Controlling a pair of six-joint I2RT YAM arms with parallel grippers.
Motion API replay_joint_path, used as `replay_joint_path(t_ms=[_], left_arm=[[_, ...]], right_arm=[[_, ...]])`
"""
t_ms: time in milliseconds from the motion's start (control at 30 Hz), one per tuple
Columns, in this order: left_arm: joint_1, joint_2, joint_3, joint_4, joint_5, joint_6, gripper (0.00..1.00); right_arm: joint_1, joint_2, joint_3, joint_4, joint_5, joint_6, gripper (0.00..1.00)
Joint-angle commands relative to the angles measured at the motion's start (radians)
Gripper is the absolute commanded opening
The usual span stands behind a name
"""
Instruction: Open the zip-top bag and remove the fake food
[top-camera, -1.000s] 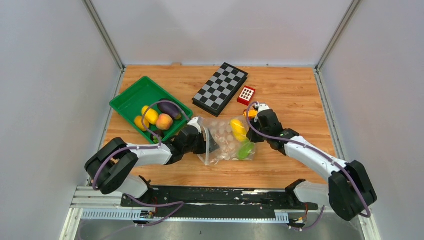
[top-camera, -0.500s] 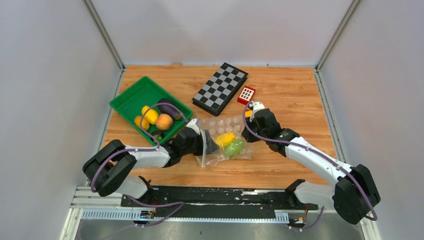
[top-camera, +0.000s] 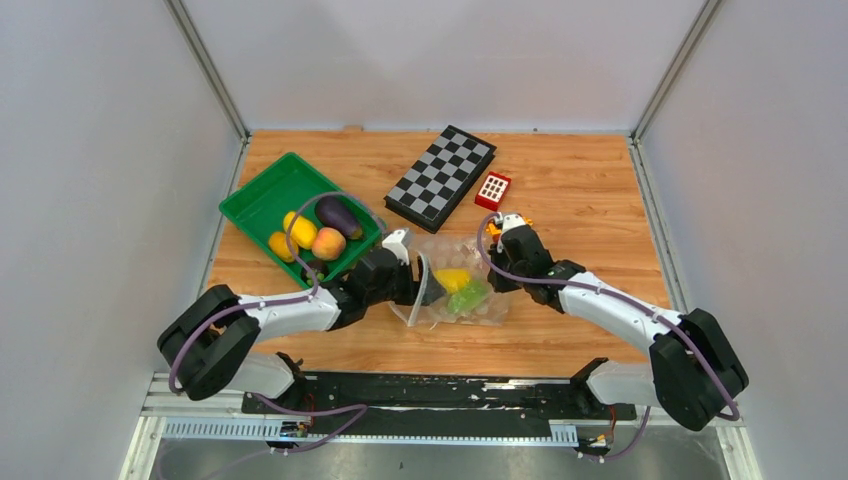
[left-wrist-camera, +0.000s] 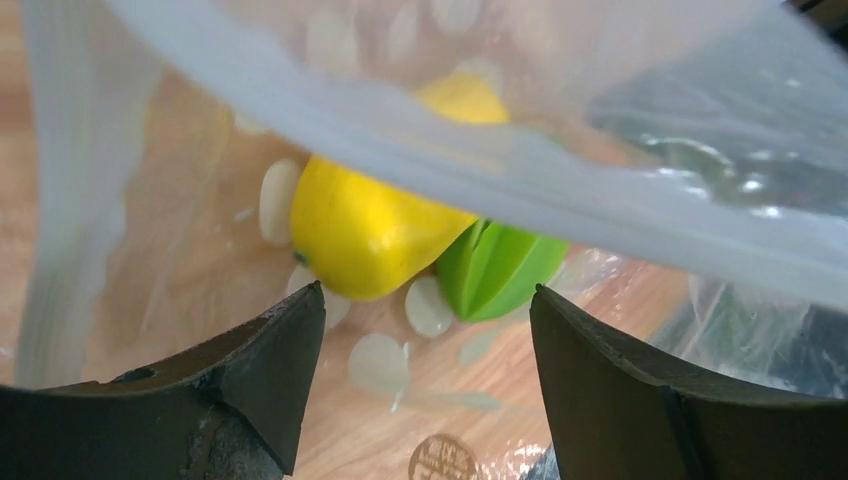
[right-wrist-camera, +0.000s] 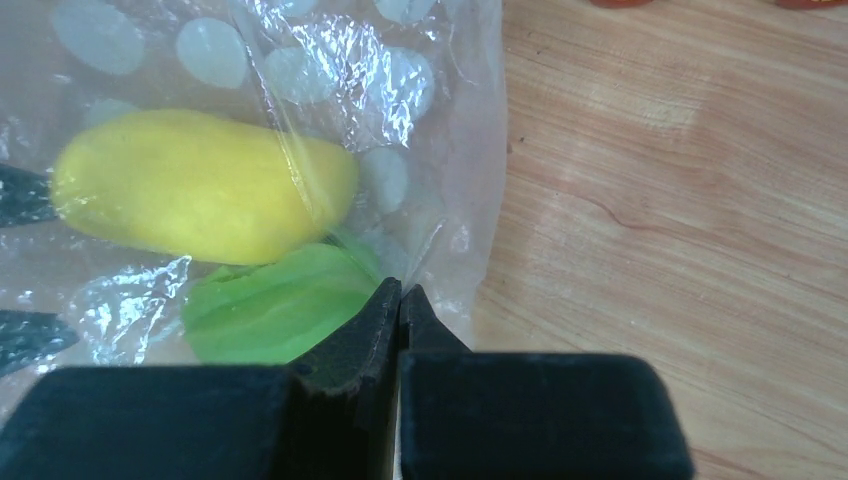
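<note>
The zip-top bag (top-camera: 440, 250) lies mid-table, clear with white dots, its mouth facing left. Inside lie a yellow piece (top-camera: 452, 279) and a green star fruit (top-camera: 468, 297). My left gripper (top-camera: 428, 285) is open with its fingers inside the bag's mouth. In the left wrist view (left-wrist-camera: 428, 297) the yellow piece (left-wrist-camera: 370, 235) and star fruit (left-wrist-camera: 500, 270) sit just ahead of the jaws, untouched. My right gripper (top-camera: 497, 276) is shut on the bag's right edge. In the right wrist view (right-wrist-camera: 400, 290) it pinches the film (right-wrist-camera: 430, 130) beside the star fruit (right-wrist-camera: 275, 310) and yellow piece (right-wrist-camera: 200, 200).
A green tray (top-camera: 262, 190) at the left holds an eggplant (top-camera: 338, 215), a peach (top-camera: 328, 243) and yellow and orange pieces. A chessboard (top-camera: 440, 178) and a red block (top-camera: 492, 190) lie behind the bag. A small orange thing (top-camera: 494, 229) sits by my right wrist.
My right gripper stayed shut on the bag's edge, almost in place. The yellow piece and star fruit slid left toward the mouth. My left gripper opened a little wider in the mouth.
</note>
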Motion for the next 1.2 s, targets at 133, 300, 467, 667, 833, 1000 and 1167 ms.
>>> replay_joint_path(t_ms=[133, 300, 467, 667, 833, 1000, 1167], left_arm=[[-0.039, -0.049, 0.186, -0.211, -0.134, 0.378, 0.82], [-0.040, 0.003, 0.242, -0.251, -0.132, 0.524, 0.83], [-0.040, 0.068, 0.257, -0.199, -0.088, 0.604, 0.85], [-0.039, 0.182, 0.284, -0.141, -0.017, 0.642, 0.85], [-0.041, 0.253, 0.296, -0.115, -0.002, 0.623, 0.80], [-0.041, 0.234, 0.280, -0.101, 0.003, 0.610, 0.55], [-0.042, 0.146, 0.255, -0.156, -0.020, 0.609, 0.37]], right_arm=[[-0.001, 0.005, -0.023, 0.075, 0.019, -0.021, 0.00], [0.001, 0.007, -0.033, 0.094, 0.011, -0.024, 0.00], [0.000, 0.008, -0.045, 0.110, 0.004, -0.026, 0.00], [0.000, 0.016, -0.051, 0.120, -0.005, -0.028, 0.00], [0.000, 0.009, -0.062, 0.133, -0.001, -0.026, 0.00], [0.001, 0.012, -0.064, 0.136, 0.004, -0.026, 0.00], [0.000, 0.002, -0.073, 0.137, 0.027, -0.024, 0.00]])
